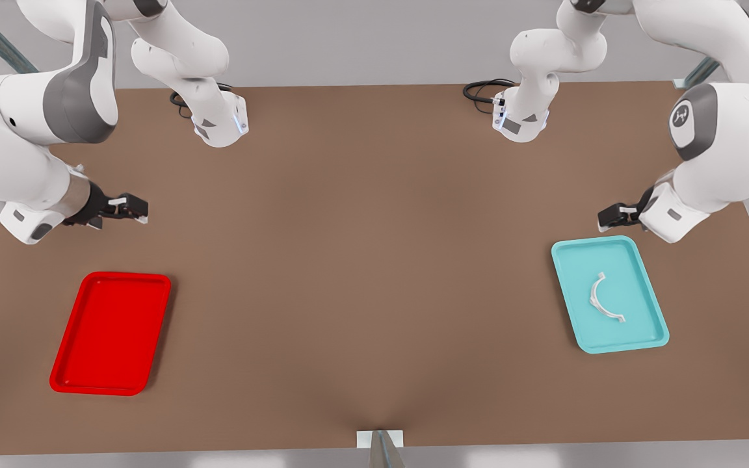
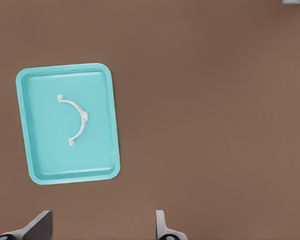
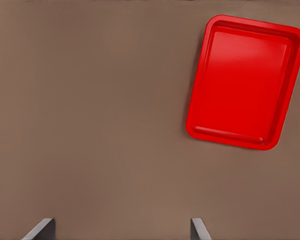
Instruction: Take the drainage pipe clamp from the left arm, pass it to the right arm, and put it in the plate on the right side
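Note:
The drainage pipe clamp [image 1: 593,300] [image 2: 83,116], a thin white half-ring, lies flat inside a teal tray [image 1: 638,328] [image 2: 45,160] on the front view's right. Just behind that tray hovers my left gripper [image 1: 610,217] [image 2: 101,226], open and holding nothing, apart from the clamp. The plate [image 1: 111,333] [image 3: 245,82], a bright red tray, sits bare on the front view's left. My right gripper [image 1: 134,209] [image 3: 121,227] hangs behind it above the table, open and holding nothing.
Both trays rest on a brown table [image 1: 374,260]. Two arm bases [image 1: 222,123] [image 1: 521,120] with black cables [image 1: 482,91] stand at the back edge. A small grey bracket [image 1: 380,439] sits at the middle of the front edge.

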You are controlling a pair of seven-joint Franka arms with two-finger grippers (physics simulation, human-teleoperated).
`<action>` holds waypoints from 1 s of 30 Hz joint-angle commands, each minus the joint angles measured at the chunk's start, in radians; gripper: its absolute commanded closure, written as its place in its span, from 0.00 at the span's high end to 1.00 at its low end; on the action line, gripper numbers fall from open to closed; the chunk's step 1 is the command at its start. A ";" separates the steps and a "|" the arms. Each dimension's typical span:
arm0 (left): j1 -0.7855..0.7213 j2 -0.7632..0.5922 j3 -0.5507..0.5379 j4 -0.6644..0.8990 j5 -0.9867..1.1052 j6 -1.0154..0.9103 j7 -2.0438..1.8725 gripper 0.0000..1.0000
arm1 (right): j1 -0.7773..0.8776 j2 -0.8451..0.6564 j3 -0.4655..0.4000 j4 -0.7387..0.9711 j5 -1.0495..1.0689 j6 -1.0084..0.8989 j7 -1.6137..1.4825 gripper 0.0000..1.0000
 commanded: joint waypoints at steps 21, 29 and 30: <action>0.161 0.480 0.052 -0.205 0.014 0.873 -1.038 1.00 | -0.001 0.000 0.000 0.001 0.002 0.038 -0.035 1.00; 0.173 0.480 0.054 -0.274 0.016 0.871 -1.066 1.00 | -0.001 0.000 0.000 -0.001 0.002 0.038 -0.035 1.00; 0.186 0.480 0.054 -0.274 0.016 0.871 -1.064 1.00 | -0.001 0.000 0.000 -0.001 0.002 0.038 -0.035 1.00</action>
